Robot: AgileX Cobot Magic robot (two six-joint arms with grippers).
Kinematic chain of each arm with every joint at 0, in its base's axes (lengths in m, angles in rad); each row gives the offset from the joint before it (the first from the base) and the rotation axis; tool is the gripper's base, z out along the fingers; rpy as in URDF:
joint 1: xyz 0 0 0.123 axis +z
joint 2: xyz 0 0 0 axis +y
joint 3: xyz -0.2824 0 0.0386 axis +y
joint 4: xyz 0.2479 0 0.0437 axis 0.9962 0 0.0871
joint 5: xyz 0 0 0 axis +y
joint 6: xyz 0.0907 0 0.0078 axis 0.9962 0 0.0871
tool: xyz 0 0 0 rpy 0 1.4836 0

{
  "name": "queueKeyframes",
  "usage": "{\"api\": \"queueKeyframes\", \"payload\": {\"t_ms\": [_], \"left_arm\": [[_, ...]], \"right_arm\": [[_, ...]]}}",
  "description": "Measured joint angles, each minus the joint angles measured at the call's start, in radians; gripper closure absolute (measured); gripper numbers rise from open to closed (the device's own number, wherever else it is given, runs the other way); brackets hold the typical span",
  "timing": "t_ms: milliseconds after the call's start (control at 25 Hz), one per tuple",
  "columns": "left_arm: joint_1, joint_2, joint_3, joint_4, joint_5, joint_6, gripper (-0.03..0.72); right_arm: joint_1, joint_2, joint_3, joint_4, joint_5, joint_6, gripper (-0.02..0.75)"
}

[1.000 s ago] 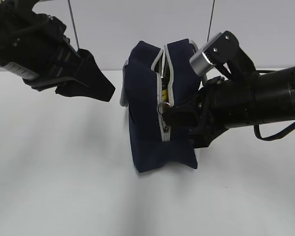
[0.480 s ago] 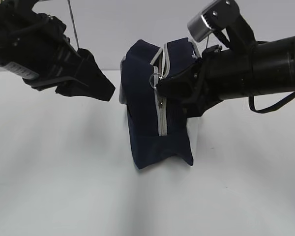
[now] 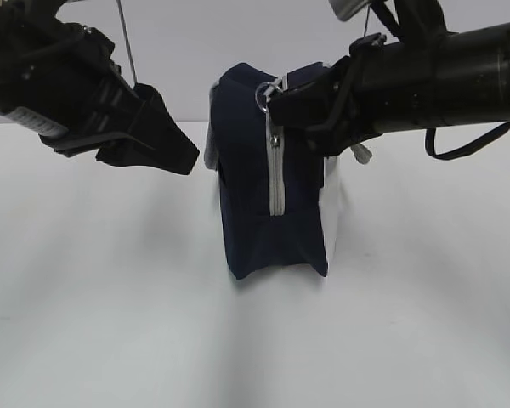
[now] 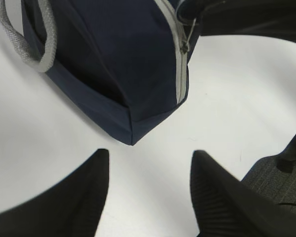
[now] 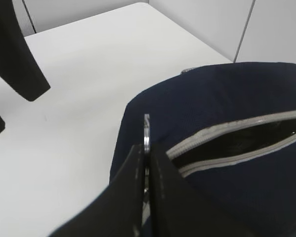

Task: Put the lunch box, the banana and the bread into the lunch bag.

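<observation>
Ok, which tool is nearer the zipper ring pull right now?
Right. The right tool is shut on the ring pull at the lunch bag top; the left tool hangs open, apart to the bag's left.

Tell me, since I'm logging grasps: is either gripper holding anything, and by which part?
The right gripper is pinched on the metal ring pull of the lunch bag zipper. The left gripper is open over the table, holding nothing.

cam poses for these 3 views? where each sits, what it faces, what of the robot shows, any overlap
Exterior: above the table, facing the lunch bag side-on; left gripper and right gripper both show.
Left wrist: above the table, looking down at the bag's lower end; its open fingers at bottom.
Right wrist: above the bag's top, looking along the zipper; its fingers pinch the ring pull.
Shared: bag, zipper.
</observation>
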Motion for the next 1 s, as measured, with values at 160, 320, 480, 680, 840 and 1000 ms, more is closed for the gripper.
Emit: {"api": "queueKeyframes", "payload": {"t_ms": [160, 320, 480, 680, 840, 1000], "left_arm": [[0.000, 0.000, 0.000, 0.000, 0.000, 0.000, 0.309], [0.000, 0.000, 0.000, 0.000, 0.000, 0.000, 0.309], [0.000, 0.000, 0.022, -0.048, -0.037, 0.092, 0.309], [0.000, 0.000, 0.127, -0.307, -0.156, 0.364, 0.309], [0.000, 0.000, 0.203, -0.504, -0.212, 0.579, 0.309], [0.000, 0.000, 0.258, -0.599, -0.268, 0.704, 0.309]], "right_arm": [[0.000, 0.000, -0.006, 0.014, -0.017, 0.000, 0.754], [0.000, -0.018, -0.006, 0.061, -0.048, 0.000, 0.754], [0.000, -0.030, -0.006, 0.073, -0.058, 0.000, 0.754], [0.000, -0.028, -0.006, 0.000, 0.018, 0.027, 0.754], [0.000, -0.008, -0.006, -0.084, 0.074, 0.085, 0.754], [0.000, 0.006, -0.008, -0.116, 0.104, 0.110, 0.754]]}}
